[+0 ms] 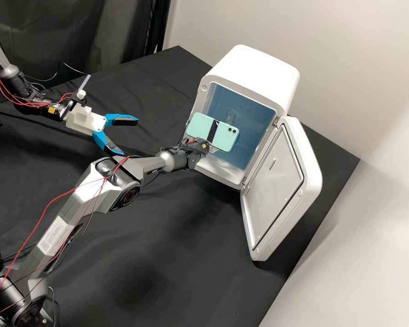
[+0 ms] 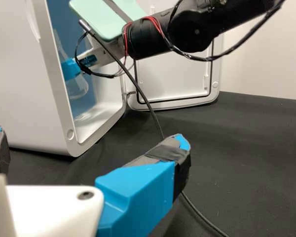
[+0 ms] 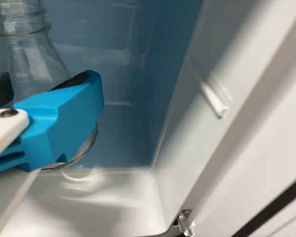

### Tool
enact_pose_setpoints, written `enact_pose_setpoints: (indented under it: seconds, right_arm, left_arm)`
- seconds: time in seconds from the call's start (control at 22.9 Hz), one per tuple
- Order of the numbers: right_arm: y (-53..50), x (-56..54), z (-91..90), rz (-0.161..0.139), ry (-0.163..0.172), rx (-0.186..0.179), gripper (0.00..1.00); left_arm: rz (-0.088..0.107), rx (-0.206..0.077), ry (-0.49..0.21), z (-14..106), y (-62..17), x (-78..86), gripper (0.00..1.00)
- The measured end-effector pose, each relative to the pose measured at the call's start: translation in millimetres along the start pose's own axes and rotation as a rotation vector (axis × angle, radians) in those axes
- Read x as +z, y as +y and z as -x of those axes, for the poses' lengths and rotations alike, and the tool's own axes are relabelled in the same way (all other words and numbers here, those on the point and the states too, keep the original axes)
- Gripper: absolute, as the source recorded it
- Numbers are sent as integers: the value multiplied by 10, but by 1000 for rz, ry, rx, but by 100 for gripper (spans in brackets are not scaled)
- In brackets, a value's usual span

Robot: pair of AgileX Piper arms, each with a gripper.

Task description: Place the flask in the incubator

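A clear glass flask (image 3: 24,54) sits inside the white incubator (image 1: 252,75), low over its pale floor (image 3: 118,197). My right gripper (image 3: 39,84) is shut on the flask, one blue finger (image 3: 64,116) pressed against the glass. In the left wrist view the flask (image 2: 75,86) shows just inside the blue-lined opening. In the high view the right arm's wrist (image 1: 186,156) stands at the incubator mouth and hides part of the flask. My left gripper (image 1: 116,131) hangs open above the bench, left of the incubator, with nothing between its fingers (image 2: 158,165).
The incubator door (image 1: 279,186) hangs wide open toward the bench's right edge. A mint-green phone (image 1: 212,131) rides on the right wrist, in front of the opening. Red wires and a black cable (image 2: 148,106) trail along the arms. Black cloth (image 1: 177,254) covers the bench.
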Motion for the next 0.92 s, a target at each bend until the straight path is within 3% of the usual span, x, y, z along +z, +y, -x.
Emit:
enact_pose_setpoints:
  seconds: [0.04, 0.26, 0.44, 0.92]
  right_arm:
    - [1, 10, -5, -13, -2, -6, 0]
    - [24, 73, 0, 37, -11, -22, 0]
    - [25, 86, 1, 58, -18, -26, 0]
    - [21, 85, 1, 83, -16, -30, 0]
  left_arm:
    - [-1, 5, -1, -10, 13, 1, 100]
    - [-1, 6, -1, -14, 17, 2, 100]
    - [-1, 6, -1, -14, 17, 2, 100]
    - [0, 8, 8, -11, 23, -29, 100]
